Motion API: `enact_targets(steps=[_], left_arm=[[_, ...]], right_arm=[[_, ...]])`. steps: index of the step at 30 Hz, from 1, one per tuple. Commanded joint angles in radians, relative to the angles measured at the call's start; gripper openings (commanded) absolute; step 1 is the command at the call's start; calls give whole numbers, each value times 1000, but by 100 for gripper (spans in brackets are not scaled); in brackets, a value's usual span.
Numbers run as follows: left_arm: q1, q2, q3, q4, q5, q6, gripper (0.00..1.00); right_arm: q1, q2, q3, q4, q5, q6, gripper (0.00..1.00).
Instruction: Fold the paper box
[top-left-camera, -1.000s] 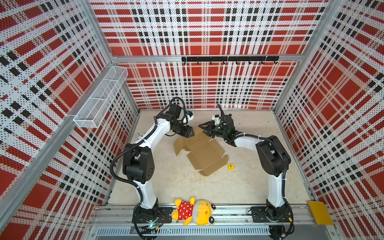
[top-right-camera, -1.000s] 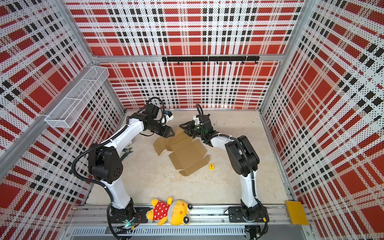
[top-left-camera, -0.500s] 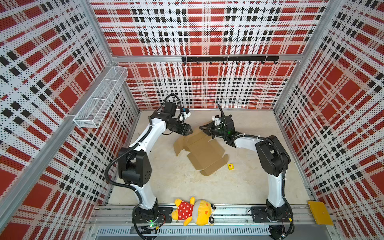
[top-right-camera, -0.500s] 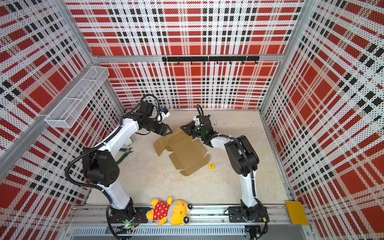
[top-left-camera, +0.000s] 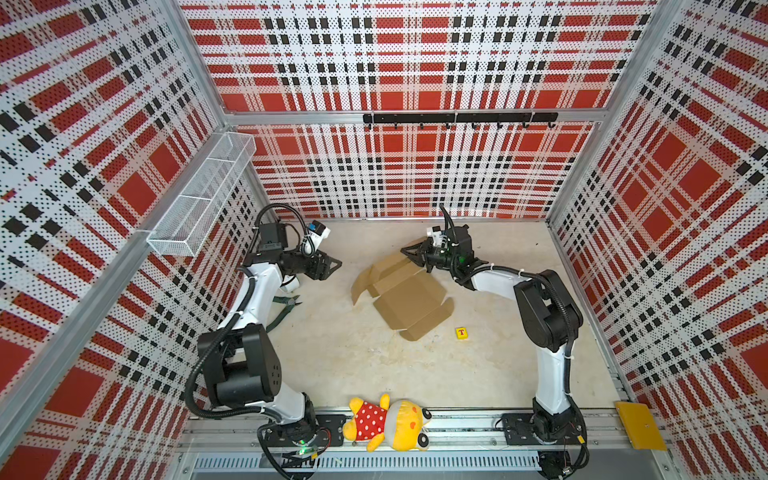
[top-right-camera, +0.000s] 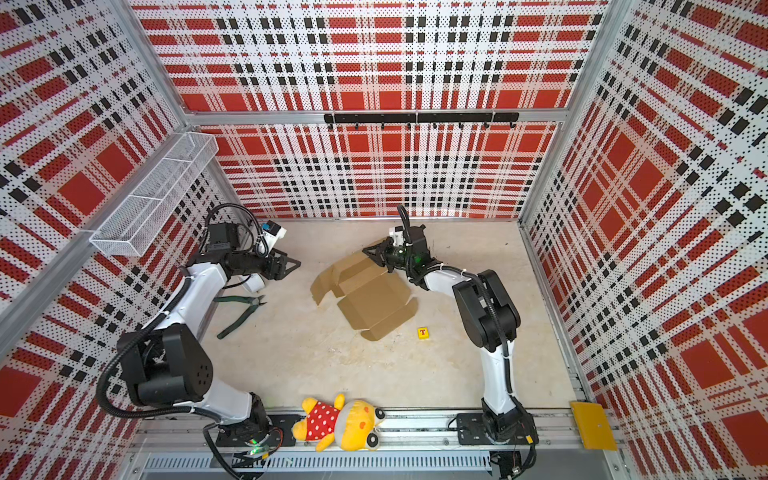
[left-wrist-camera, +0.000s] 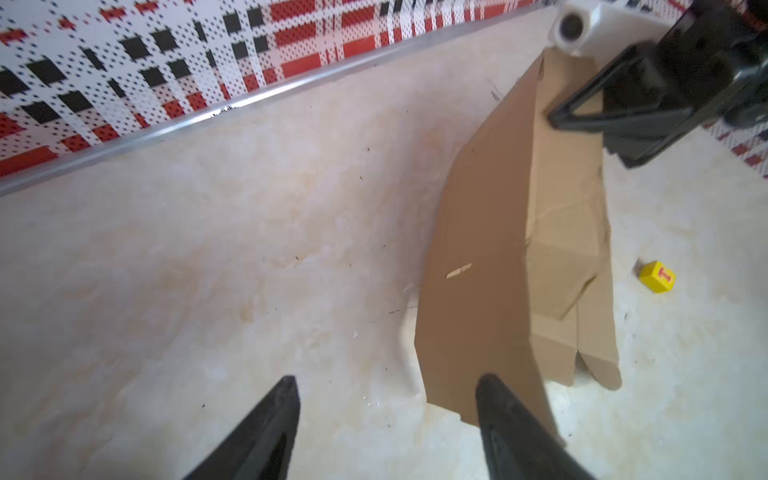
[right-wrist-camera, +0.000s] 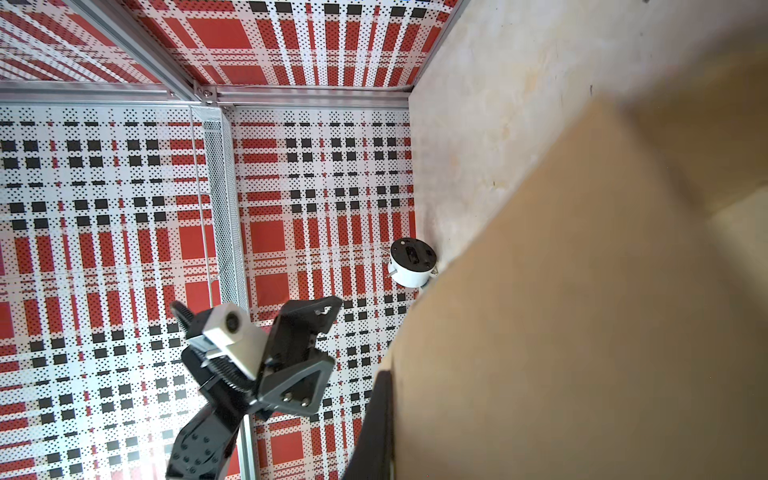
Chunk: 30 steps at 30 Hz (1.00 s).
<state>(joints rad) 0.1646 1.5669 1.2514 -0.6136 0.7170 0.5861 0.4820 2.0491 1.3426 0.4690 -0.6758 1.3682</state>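
Observation:
The paper box (top-left-camera: 401, 297) (top-right-camera: 370, 295) is a brown die-cut cardboard sheet, tilted, with its back held up off the floor. My right gripper (top-left-camera: 411, 257) (top-right-camera: 374, 257) is shut on its back right flap. In the right wrist view one dark finger (right-wrist-camera: 376, 415) presses against the cardboard (right-wrist-camera: 582, 311), which hides the other finger. My left gripper (top-left-camera: 332, 266) (top-right-camera: 293, 266) hovers left of the box, apart from it. It is open with only bare floor between its fingertips (left-wrist-camera: 384, 380). The left wrist view shows the box (left-wrist-camera: 490, 249) ahead.
A small yellow cube with a red T (top-left-camera: 461, 332) (left-wrist-camera: 658, 276) lies right of the box. Green-handled pliers (top-right-camera: 241, 311) and a white round part (right-wrist-camera: 411, 262) lie by the left wall. A plush toy (top-left-camera: 386, 424) and a yellow plate (top-left-camera: 640, 426) sit on the front rail.
My left gripper has drawn back to the left, away from the box, and opened wider. My right gripper has closed on the box's back flap.

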Motion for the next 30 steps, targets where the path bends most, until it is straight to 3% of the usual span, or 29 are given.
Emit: enact_targets(steps=[1,6,15,30], left_arm=[[-20,-11,-45,53,21,179,70],[-35,-18,-132,172,19,234,70],[-144,13,-184,188,-8,357,70],[-228,75,-133,278,60,181,69]], right_arm=[[1,-7,25,66,-25,12,3],[-5,-11,38,42,-21,4,3],[-8,11,97,-6,-31,-6,3],[-22,8,98,-28,-34,-18,2]])
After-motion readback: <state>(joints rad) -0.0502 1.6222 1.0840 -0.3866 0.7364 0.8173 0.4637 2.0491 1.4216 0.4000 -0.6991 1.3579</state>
